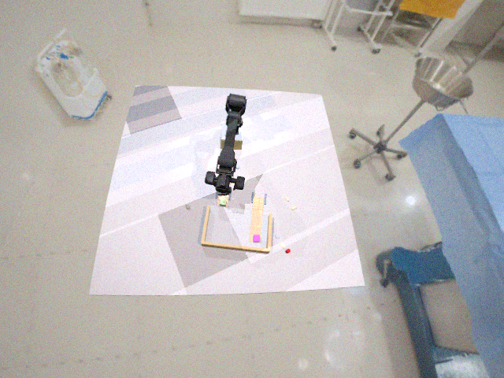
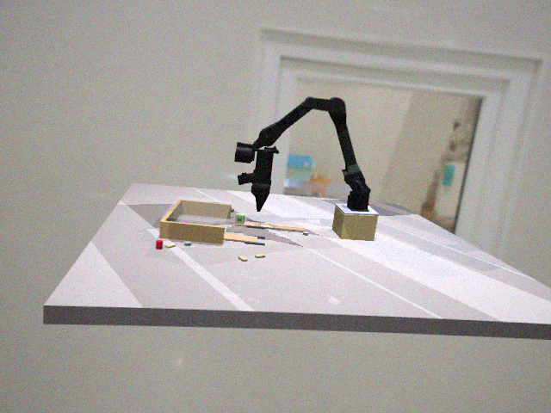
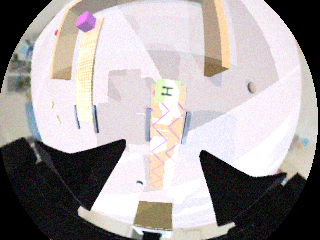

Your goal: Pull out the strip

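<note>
The green cube (image 1: 222,201) (image 2: 239,218) (image 3: 167,91), labelled with a black H, sits at the far end of the strip with the pink zigzag pattern (image 2: 284,227) (image 3: 157,167). That end of the strip is outside the wooden walls, near their open side. My gripper (image 2: 259,209) (image 3: 163,148) is wide open and empty, pointing down above the zigzag strip, on the arm-base side of the cube. A magenta cube (image 1: 256,238) (image 3: 86,22) sits on the far end of a strip with a fine grid pattern (image 1: 257,215) (image 3: 85,75), between the walls.
Wooden walls (image 1: 235,246) (image 2: 191,232) (image 3: 216,40) stand on three sides. Low blue rails (image 3: 149,125) flank each strip. A red cylinder (image 1: 288,250) (image 2: 158,244) and small beige pieces (image 1: 294,208) (image 2: 242,258) lie outside the walls. A grey-brown pebble (image 1: 187,206) (image 3: 252,87) lies on the other side.
</note>
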Controlling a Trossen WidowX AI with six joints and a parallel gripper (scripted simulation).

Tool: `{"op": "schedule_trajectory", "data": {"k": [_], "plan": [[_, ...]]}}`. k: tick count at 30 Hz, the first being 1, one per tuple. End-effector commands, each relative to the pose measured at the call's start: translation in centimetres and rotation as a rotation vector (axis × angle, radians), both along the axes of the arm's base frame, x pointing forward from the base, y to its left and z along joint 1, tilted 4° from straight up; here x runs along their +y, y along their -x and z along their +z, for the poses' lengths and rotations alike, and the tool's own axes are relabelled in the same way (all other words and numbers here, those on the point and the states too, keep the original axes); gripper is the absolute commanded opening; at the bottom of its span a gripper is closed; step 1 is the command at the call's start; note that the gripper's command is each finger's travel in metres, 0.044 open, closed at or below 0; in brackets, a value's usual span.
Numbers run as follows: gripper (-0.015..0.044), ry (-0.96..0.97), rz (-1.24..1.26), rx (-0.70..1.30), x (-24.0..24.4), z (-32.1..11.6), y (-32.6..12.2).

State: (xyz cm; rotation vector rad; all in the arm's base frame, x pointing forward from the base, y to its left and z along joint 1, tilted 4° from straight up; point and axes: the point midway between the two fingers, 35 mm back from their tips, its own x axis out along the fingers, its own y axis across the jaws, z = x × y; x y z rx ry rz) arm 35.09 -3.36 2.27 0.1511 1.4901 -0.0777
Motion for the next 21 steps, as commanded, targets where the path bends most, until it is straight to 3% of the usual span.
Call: {"op": "schedule_trajectory", "data": {"k": [1, 16, 21], "plan": [[0.0440, 0.003, -0.005, 0.003, -0.2, 0.2, -1.6], [0.0440, 0.004, -0.005, 0.000, -0.6, 0.8, -6.1], [0.0309, 0.004, -0.005, 0.000, -0.5, 0.2, -6.2]]}}
